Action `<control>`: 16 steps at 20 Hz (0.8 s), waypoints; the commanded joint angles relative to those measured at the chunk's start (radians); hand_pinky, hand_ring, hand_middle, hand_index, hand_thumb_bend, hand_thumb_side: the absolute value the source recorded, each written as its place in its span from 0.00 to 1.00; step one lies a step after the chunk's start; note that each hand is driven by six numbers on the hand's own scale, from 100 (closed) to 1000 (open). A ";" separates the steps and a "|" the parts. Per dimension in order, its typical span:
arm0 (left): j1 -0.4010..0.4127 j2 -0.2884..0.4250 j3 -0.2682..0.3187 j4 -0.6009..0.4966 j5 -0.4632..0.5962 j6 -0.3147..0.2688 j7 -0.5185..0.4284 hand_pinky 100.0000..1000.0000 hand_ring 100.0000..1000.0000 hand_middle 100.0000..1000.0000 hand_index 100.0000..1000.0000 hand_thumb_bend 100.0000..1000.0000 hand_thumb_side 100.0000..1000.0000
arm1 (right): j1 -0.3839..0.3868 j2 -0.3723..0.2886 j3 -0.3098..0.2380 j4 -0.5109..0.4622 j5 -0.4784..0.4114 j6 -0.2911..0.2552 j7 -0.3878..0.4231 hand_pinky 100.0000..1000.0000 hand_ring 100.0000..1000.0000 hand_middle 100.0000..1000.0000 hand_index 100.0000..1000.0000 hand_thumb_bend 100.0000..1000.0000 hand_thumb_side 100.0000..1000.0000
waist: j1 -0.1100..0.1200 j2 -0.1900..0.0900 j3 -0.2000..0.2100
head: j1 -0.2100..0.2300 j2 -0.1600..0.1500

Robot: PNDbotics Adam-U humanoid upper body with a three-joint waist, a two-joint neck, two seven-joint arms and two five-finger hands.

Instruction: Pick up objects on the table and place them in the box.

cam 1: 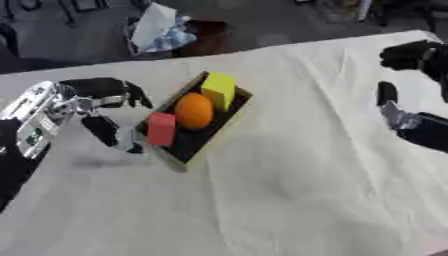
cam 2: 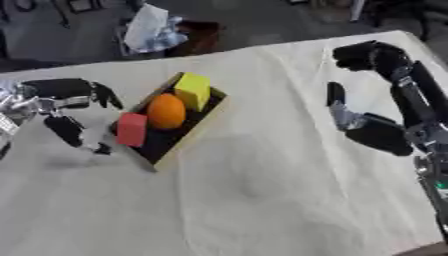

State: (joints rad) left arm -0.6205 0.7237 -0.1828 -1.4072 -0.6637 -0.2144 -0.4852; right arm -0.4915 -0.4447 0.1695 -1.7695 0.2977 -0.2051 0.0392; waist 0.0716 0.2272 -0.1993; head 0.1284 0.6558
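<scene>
The left hand (cam 1: 105, 107) sits just beside the box's (cam 1: 229, 116) left wall, fingers spread and holding nothing, its forearm cut off by the frame edge; the right hand (cam 2: 372, 120) hangs open, well apart at the table's right side. The box lies near the far table (cam 1: 289, 200) edge, its long axis diagonal. It contains a yellow block (cam 1: 219, 90), an orange (cam 1: 194, 111) and a red block (cam 1: 161, 128); bare cloth extends toward the near edge.

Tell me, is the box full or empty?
Nearly full: the box holds a yellow block, an orange ball and a red block.
</scene>
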 commanded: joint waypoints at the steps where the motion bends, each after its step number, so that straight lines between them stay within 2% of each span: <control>1: 0.046 0.054 0.083 -0.116 0.084 0.048 0.084 0.75 0.70 0.73 0.83 0.51 0.42 | -0.004 -0.019 -0.015 -0.013 0.001 0.001 -0.007 0.74 0.72 0.69 0.78 0.00 0.19 | -0.017 -0.035 0.011 | -0.005 -0.001; 5: 0.180 0.036 0.196 -0.263 0.193 0.115 0.213 0.74 0.69 0.72 0.83 0.45 0.40 | 0.009 -0.015 -0.023 -0.018 0.001 0.003 -0.014 0.74 0.71 0.69 0.78 0.00 0.19 | -0.018 -0.032 0.037 | -0.012 0.001; 9: 0.307 -0.025 0.294 -0.391 0.253 0.170 0.340 0.73 0.67 0.71 0.83 0.39 0.35 | 0.032 -0.007 -0.034 -0.021 0.001 0.008 -0.025 0.74 0.71 0.69 0.78 0.00 0.20 | -0.021 -0.028 0.067 | -0.018 0.004; 11: 0.360 -0.069 0.329 -0.436 0.272 0.192 0.387 0.72 0.66 0.69 0.82 0.35 0.31 | 0.046 -0.003 -0.041 -0.023 0.000 0.010 -0.031 0.73 0.71 0.69 0.78 0.00 0.20 | -0.022 -0.028 0.082 | -0.020 0.006; 12: 0.386 -0.097 0.344 -0.454 0.287 0.202 0.413 0.71 0.65 0.68 0.82 0.29 0.27 | 0.054 0.000 -0.044 -0.024 0.000 0.012 -0.035 0.73 0.71 0.69 0.77 0.00 0.21 | -0.022 -0.027 0.090 | -0.020 0.007; 13: 0.412 -0.126 0.355 -0.470 0.309 0.211 0.442 0.71 0.65 0.68 0.82 0.29 0.27 | 0.062 0.003 -0.048 -0.025 0.000 0.013 -0.039 0.73 0.71 0.69 0.77 0.00 0.21 | -0.021 -0.026 0.097 | -0.022 0.009; 16: 0.476 -0.205 0.369 -0.501 0.365 0.227 0.505 0.70 0.64 0.67 0.81 0.22 0.23 | 0.087 0.015 -0.057 -0.027 -0.004 0.018 -0.049 0.73 0.71 0.68 0.77 0.00 0.22 | -0.023 -0.022 0.117 | -0.029 0.015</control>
State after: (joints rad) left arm -0.1422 0.5264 0.1648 -1.8765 -0.3226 0.0063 -0.0084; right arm -0.3962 -0.4235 0.1255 -1.7754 0.2973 -0.1881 -0.0022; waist 0.0655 0.2272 -0.0802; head 0.1040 0.6678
